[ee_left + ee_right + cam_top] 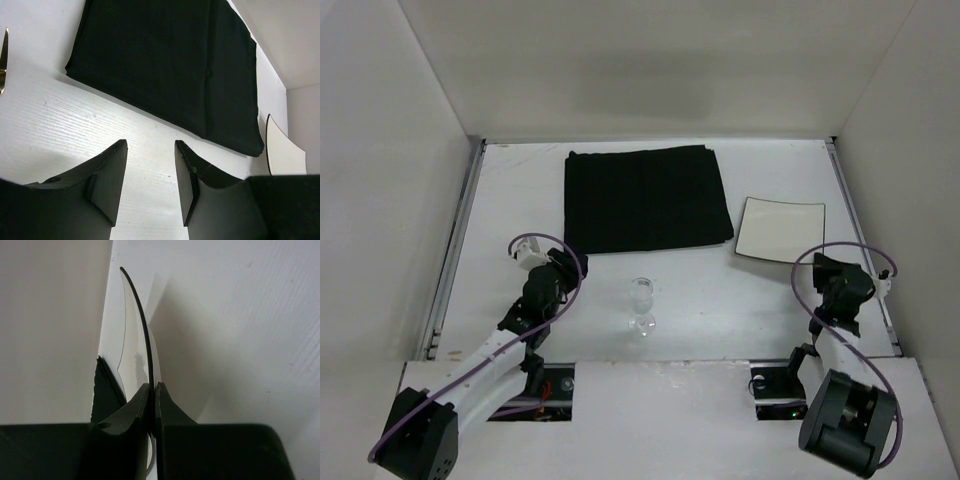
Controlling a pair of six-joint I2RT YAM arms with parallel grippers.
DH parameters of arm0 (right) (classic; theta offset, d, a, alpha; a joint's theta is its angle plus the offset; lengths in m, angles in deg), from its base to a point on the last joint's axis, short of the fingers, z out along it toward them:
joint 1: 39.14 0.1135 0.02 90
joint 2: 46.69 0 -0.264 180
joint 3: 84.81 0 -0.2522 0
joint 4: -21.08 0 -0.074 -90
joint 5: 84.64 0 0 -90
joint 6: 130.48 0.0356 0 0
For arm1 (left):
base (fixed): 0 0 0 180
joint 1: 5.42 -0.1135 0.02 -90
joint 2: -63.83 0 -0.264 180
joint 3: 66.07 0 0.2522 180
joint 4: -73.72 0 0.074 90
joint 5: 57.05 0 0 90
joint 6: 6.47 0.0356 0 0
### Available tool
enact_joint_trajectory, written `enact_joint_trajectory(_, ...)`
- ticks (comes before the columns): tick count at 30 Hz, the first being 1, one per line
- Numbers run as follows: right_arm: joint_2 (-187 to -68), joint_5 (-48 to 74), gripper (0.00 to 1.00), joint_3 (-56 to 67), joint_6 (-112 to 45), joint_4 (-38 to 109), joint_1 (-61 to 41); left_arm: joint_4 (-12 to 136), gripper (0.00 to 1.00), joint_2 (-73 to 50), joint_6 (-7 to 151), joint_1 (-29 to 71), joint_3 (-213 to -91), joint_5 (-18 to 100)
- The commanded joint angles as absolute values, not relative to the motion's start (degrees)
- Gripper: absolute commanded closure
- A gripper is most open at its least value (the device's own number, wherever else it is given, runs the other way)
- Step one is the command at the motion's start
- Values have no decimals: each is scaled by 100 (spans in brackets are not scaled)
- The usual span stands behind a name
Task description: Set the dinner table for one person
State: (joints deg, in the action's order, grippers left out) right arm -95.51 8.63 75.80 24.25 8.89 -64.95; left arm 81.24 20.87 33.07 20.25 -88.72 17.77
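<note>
Dinner table [500, 200] spreading white under both arms. Black placemat [645, 198] lying flat at far centre. Square dark-rimmed plate [780, 230] sitting right of placemat, apart from it. Wine glass [642, 305] standing upright at near centre, between arms. Right gripper [152, 387] pinching plate rim, jaws almost closed on thin edge; bite looking shallow, though wrist view is too tight to be sure. Left gripper [150, 144] hanging partly open over table near placemat, holding nothing. Risks: plate slipping out of thin pinch during lift; plate clipping glass while swinging toward placemat.
</note>
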Motion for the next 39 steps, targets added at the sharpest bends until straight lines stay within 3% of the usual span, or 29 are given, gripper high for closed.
enact_joint_trajectory(1,-8854,870,100,6861,2562,714,-6459,8386,60,2058,3325,2011,-8810,1766)
enact_joint_trajectory(13,-7913,1002,100,6421,2701,1489,-6512,8395,60,2094,3334,1993,-8801,1775)
enact_joint_trajectory(22,-8210,800,100,5823,3325,1095,-5863,8334,60,2243,3404,1914,-8792,1757)
enact_joint_trajectory(29,-9246,-166,100,5507,3510,208,-4255,8334,60,2269,3466,1844,-8774,1740)
enact_joint_trajectory(39,-12075,-1072,100,4479,4151,-2006,-2435,8395,60,2340,3545,1650,-8695,1722)
